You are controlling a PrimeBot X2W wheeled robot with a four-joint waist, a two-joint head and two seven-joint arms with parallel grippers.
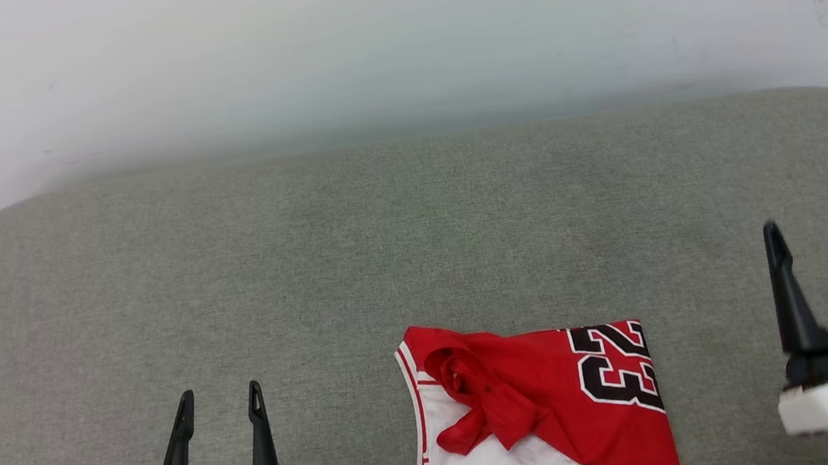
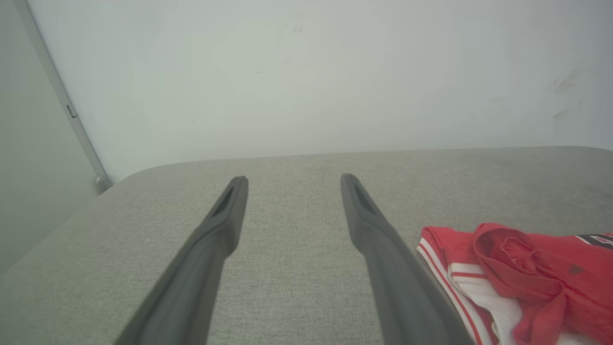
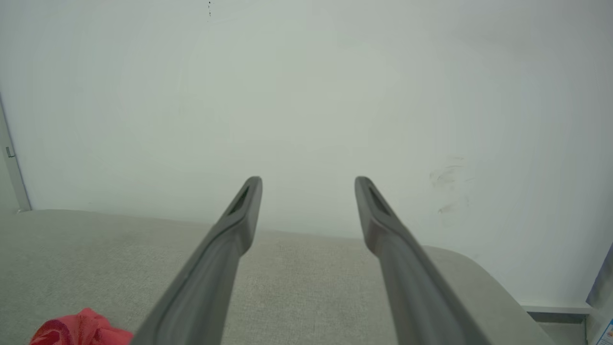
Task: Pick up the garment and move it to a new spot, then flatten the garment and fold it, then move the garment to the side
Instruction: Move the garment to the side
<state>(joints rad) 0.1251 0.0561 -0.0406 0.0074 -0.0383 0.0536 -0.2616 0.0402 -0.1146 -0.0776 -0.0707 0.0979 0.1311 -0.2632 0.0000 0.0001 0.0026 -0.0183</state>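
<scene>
- A red basketball shirt point(image 1: 557, 395) lies on a tabletop point(image 1: 308, 260) covered in grey woven fabric. It sits at the near edge, a little right of the middle.
- The shirt is doubled over into a rough rectangle. The black, white-outlined number 23 faces up on the side towards the right edge. A white sleeve with red and white striped trim lies towards the left, and a bunched twist of red cloth sits on top.
- The left gripper point(image 1: 220, 395) hovers near the near edge, left of the shirt and apart from it. Its jaws are spread and hold nothing.
- The right gripper point(image 1: 807, 220) hangs by the right edge, apart from the shirt and nearer the far edge. Its jaws are also spread and empty.
- With one gripper on each side of the cloth, the arms seem placed so either can reach in for a grasp.
- The soft fabric will likely sag and unfold when lifted, so the loose red twist may slip.
- The tabletop has rounded far corners and is otherwise bare.
- A plain pale wall point(image 1: 391, 32) rises behind the far edge, with faint dark scuffs towards the right.
</scene>
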